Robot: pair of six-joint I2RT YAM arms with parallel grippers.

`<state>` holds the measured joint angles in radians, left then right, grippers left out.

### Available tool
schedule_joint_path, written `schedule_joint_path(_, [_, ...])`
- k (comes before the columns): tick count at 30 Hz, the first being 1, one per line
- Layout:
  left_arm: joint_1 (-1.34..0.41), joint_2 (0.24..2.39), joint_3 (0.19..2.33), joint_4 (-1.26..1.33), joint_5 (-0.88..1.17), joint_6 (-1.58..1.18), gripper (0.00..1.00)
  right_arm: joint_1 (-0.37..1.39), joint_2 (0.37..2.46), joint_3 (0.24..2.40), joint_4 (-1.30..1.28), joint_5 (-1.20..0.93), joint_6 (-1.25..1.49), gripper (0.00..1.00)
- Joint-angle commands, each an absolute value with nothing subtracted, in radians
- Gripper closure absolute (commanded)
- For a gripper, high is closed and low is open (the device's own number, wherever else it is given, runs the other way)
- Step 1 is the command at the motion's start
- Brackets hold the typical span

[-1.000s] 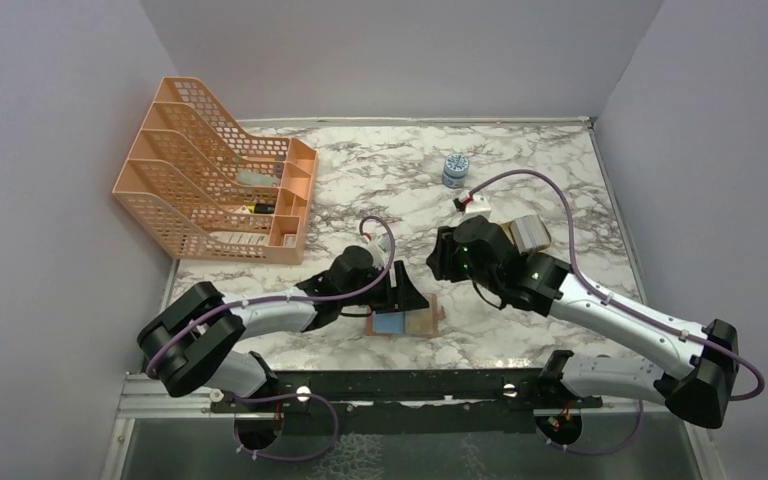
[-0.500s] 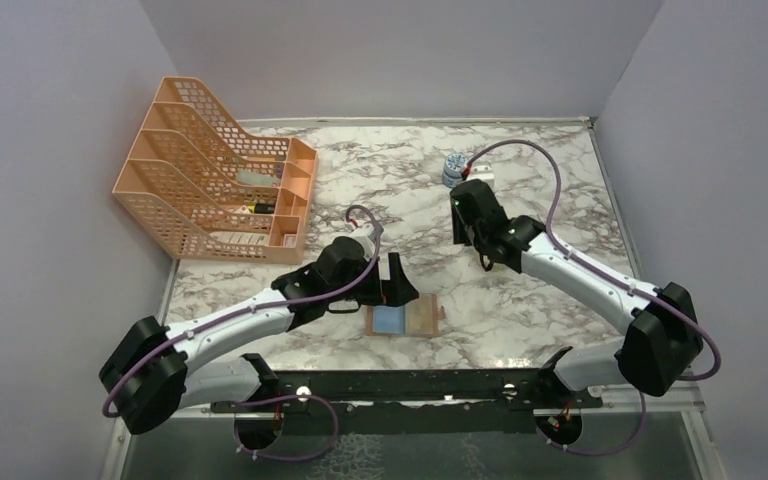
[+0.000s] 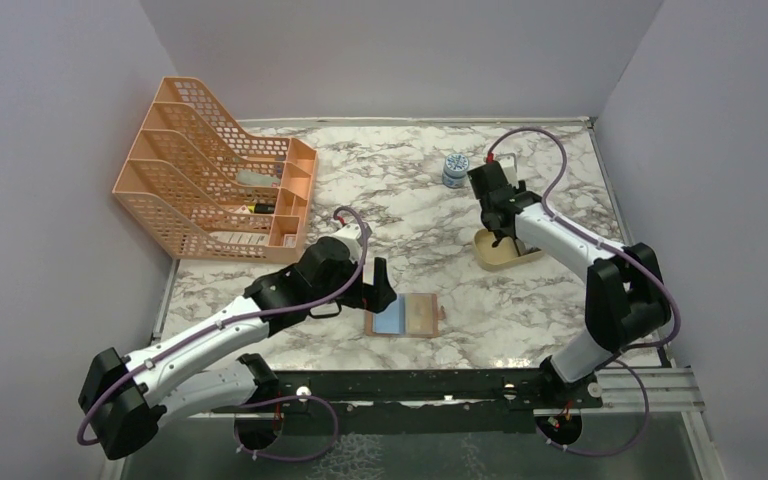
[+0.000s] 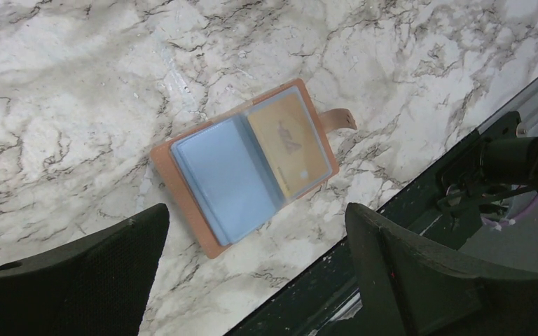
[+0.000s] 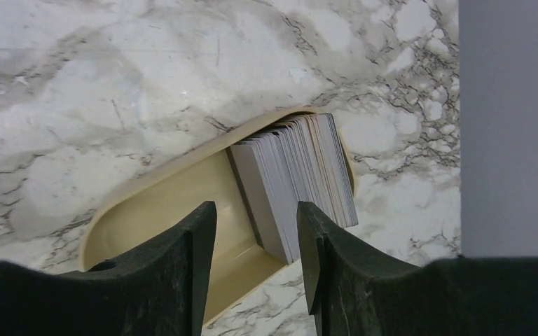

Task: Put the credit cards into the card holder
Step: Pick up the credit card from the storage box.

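Leather card holder point(image 3: 406, 317) point(image 4: 249, 164), tan-brown and book-shaped, spread flat on veined white-grey marble table point(image 3: 400, 190) close to its near edge. Glossy clear sleeves inside: light blue card point(image 4: 228, 178) on one page, gold-brown card point(image 4: 291, 143) on the other, both thin and rectangular with rounded corners. Short strap point(image 4: 338, 119) poking out from the gold side.

Farther right, smooth beige oval tray point(image 3: 505, 250) point(image 5: 175, 203) with a shallow rim, holding stack of thin grey cards point(image 5: 294, 185) stood on edge, leaning and fanned slightly at one end.

Orange perforated plastic file rack point(image 3: 215, 175) at far left; small blue-patterned jar point(image 3: 454, 170) toward the back.

Left gripper point(image 3: 380, 285) point(image 4: 252, 231) stretched low from a long, nearly straight arm, hanging above and just left of the holder, textured black fingers point(image 4: 91, 273) spread wide with nothing between.

Right gripper point(image 3: 500, 232) point(image 5: 256, 224) reached far back on a folded elbow, pointing down over the tray, jaws parted by a narrow gap above the stack's near edge, empty, not touching the cards.
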<state>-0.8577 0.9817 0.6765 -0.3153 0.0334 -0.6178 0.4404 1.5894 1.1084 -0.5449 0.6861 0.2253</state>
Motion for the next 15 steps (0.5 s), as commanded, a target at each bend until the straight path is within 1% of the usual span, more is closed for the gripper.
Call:
schedule_joint_path(1, [-0.859, 0.924, 0.698, -0.357, 0.015, -0.535, 0.01, 0.42, 1.644, 1.134, -0.57, 0.772, 0.181, 0.53])
schedule_joint_path(3, [-0.86, 0.904, 0.698, -0.353, 0.042, -0.529, 0.01, 0.413, 1.668, 1.137, -0.577, 0.784, 0.184, 0.53])
schedule_joint_path(9, [-0.86, 0.841, 0.687, -0.363, 0.035, -0.519, 0.01, 0.406, 1.73, 1.149, -0.594, 0.807, 0.189, 0.55])
schedule_joint_path(15, [-0.86, 0.825, 0.693, -0.373, 0.04, -0.497, 0.01, 0.407, 1.788, 1.165, -0.641, 0.906, 0.198, 0.58])
